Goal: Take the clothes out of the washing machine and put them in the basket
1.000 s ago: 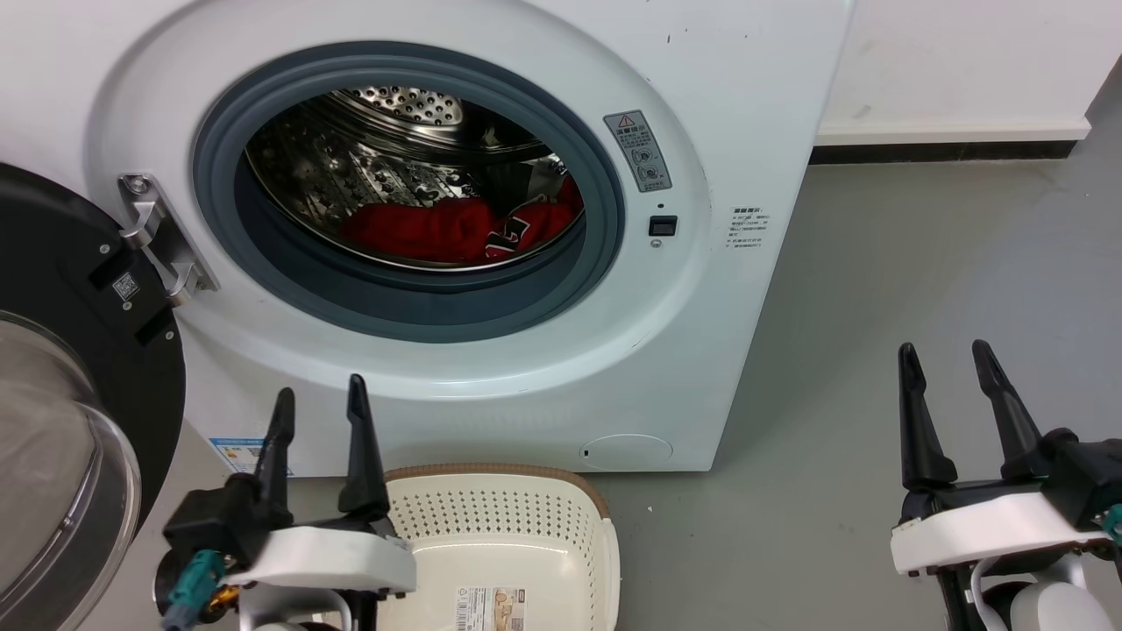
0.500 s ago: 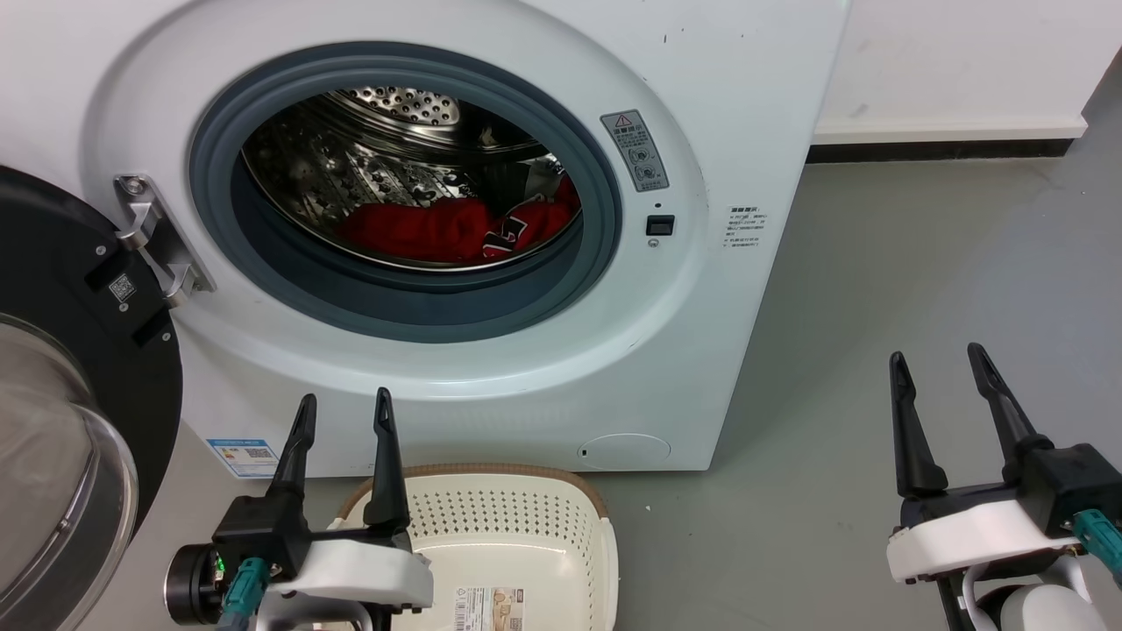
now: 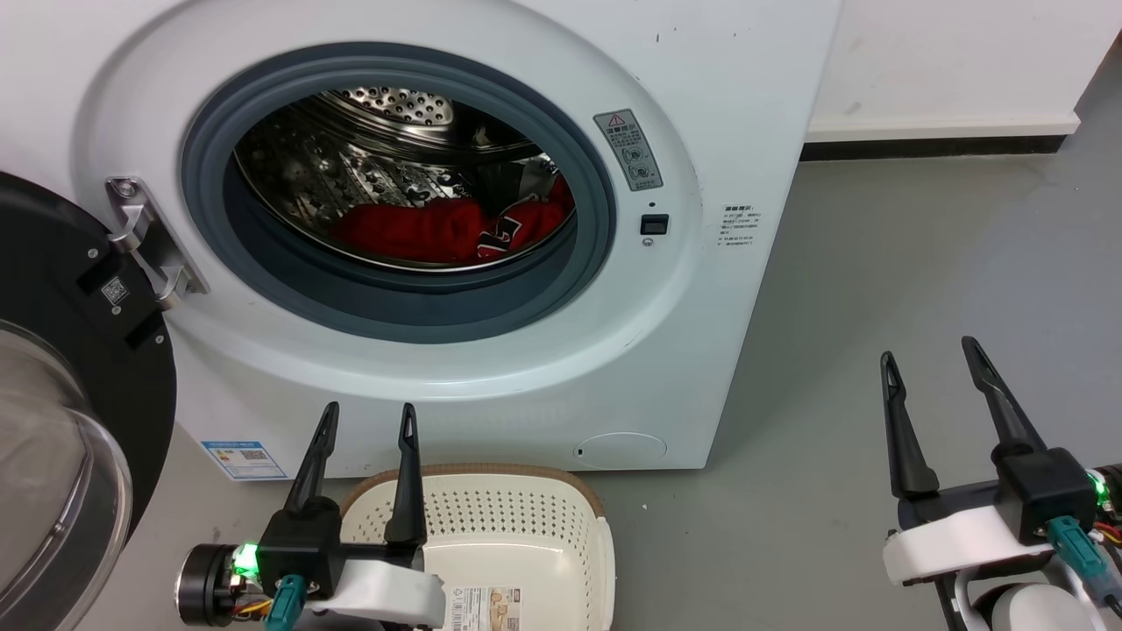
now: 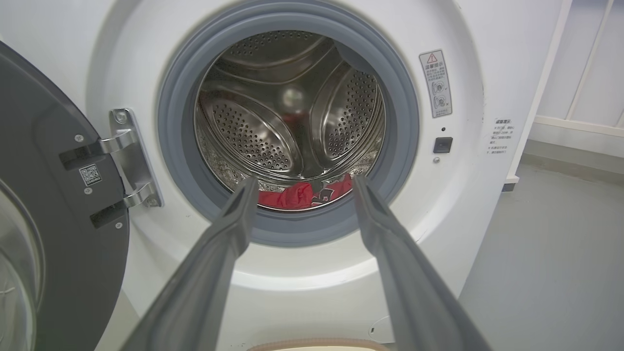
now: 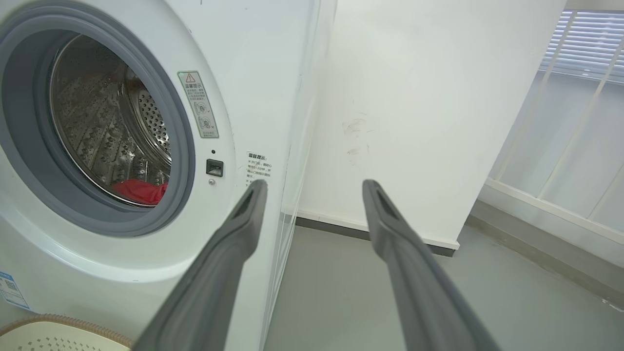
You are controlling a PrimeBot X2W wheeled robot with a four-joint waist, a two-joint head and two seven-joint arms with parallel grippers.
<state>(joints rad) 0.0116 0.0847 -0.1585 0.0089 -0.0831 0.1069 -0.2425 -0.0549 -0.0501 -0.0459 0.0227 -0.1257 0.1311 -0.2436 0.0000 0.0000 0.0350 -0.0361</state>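
Soft, crumpled red clothes [image 3: 438,230] lie in the washing machine's [image 3: 543,386] perforated steel drum, ahead of the left claw [image 3: 370,412]. Its long dark fingers are spread wide and point drumward. The perforated cream basket [image 3: 526,513] sits beneath it. The right claw [image 3: 931,355] is equally wide over bare floor.

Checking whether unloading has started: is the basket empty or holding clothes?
Empty, as far as visible: the basket shows bare perforated walls and its bottom label; the red clothes lie in the drum.
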